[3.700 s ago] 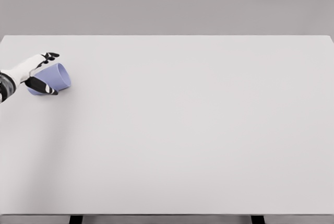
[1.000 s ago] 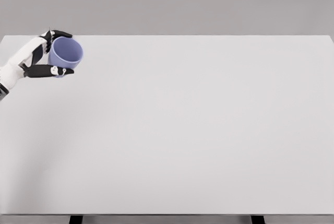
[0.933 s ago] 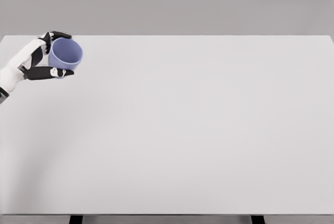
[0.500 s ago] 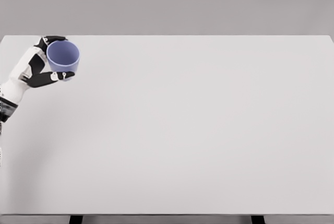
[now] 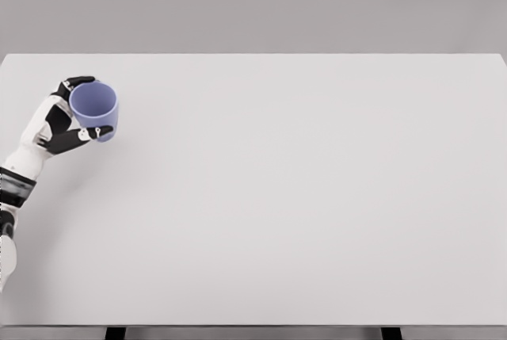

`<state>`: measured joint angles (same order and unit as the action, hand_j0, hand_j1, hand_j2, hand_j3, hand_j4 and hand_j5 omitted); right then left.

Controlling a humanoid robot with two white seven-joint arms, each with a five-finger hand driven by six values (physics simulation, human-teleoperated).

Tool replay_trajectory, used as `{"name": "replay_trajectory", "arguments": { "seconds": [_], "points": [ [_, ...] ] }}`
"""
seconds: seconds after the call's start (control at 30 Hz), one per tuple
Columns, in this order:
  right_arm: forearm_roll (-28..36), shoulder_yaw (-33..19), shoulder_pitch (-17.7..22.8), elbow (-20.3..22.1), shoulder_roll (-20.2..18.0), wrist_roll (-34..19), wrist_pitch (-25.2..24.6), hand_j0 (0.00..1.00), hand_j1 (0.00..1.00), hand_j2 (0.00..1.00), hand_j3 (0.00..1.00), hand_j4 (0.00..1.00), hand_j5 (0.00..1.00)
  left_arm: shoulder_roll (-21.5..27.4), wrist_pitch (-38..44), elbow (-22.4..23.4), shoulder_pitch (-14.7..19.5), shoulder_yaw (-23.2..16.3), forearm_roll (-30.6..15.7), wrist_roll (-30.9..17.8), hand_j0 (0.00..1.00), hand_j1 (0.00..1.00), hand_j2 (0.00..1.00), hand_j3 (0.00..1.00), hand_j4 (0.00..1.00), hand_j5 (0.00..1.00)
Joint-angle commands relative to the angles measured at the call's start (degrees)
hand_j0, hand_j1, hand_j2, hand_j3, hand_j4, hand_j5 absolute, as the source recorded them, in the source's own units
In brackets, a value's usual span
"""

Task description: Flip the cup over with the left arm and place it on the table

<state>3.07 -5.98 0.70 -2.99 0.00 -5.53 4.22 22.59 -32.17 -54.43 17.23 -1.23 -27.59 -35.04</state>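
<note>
Gripping from the side, the left hand point(image 5: 62, 122) closes around the cup point(image 5: 94, 111) at the far left of the counter point(image 5: 301, 197). Its fingers point(image 5: 77, 82) curl over the far side of the rim, black-tipped and jointed, while the thumb point(image 5: 83, 135) runs along the near side of the wall, ending in a black tip against the lower part of the cup. The palm sits to the cup's left, its shell glossy white with black panels at the joints.

That cup is a smooth, matte, periwinkle-blue cylinder that narrows slightly toward its base. It is close to upright with its round mouth facing up and a little toward the camera, so the inner wall shows. Whether its base touches the counter or hangs just above it cannot be told.

From the hand, the left forearm point(image 5: 16, 189) slopes down and to the left, white with a dark ribbed band at the wrist, and leaves the picture at the left edge.

Flat, pale grey and without texture, the counter is a wide rectangle with sharp edges; two dark legs show beneath its near edge.
</note>
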Motion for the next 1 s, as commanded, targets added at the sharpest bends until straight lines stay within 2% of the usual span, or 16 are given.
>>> {"name": "replay_trajectory", "arguments": {
  "seconds": [0.0, 0.07, 0.53, 0.57, 0.73, 0.97],
  "points": [
    [0.0, 0.0, 0.0, 0.0, 0.0, 0.0, 0.0, 1.0, 1.0, 1.0, 1.0, 1.0, 1.0, -1.1, 0.2, 2.1, 0.0, 0.1, -0.4, 0.0, 0.52, 0.52, 0.52, 0.52, 0.52, 0.52],
    [0.0, 0.0, 0.0, 0.0, 0.0, 0.0, 0.0, 1.0, 1.0, 1.0, 1.0, 1.0, 1.0, -1.5, 0.1, 3.9, 0.4, 0.0, -0.4, 0.0, 0.52, 0.52, 0.52, 0.52, 0.52, 0.52],
    [0.0, 0.0, 0.0, 0.0, 0.0, 0.0, 0.0, 1.0, 1.0, 1.0, 1.0, 1.0, 1.0, -2.3, -0.2, 3.7, 0.4, 0.9, -2.1, 0.0, 0.54, 0.54, 0.54, 0.54, 0.54, 0.54],
    [0.0, 0.0, -0.1, 0.0, 0.0, 0.0, 0.0, 1.0, 1.0, 1.0, 1.0, 1.0, 1.0, -2.3, -0.2, 3.6, 0.3, 0.9, -2.1, 0.0, 0.55, 0.55, 0.55, 0.55, 0.55, 0.55],
    [0.0, 0.0, 0.0, 0.0, 0.0, 0.0, 0.0, 1.0, 1.0, 1.0, 1.0, 1.0, 1.0, -2.3, -0.2, 3.4, 0.3, 0.8, -2.0, 0.0, 0.78, 0.78, 0.78, 0.78, 0.78, 0.78],
    [0.0, 0.0, 0.0, 0.0, 0.0, 0.0, 0.0, 1.0, 1.0, 1.0, 1.0, 1.0, 1.0, -2.3, -0.2, 3.3, 0.2, 0.8, -2.0, 0.0, 0.86, 0.86, 0.86, 0.86, 0.86, 0.86]
  ]
}}
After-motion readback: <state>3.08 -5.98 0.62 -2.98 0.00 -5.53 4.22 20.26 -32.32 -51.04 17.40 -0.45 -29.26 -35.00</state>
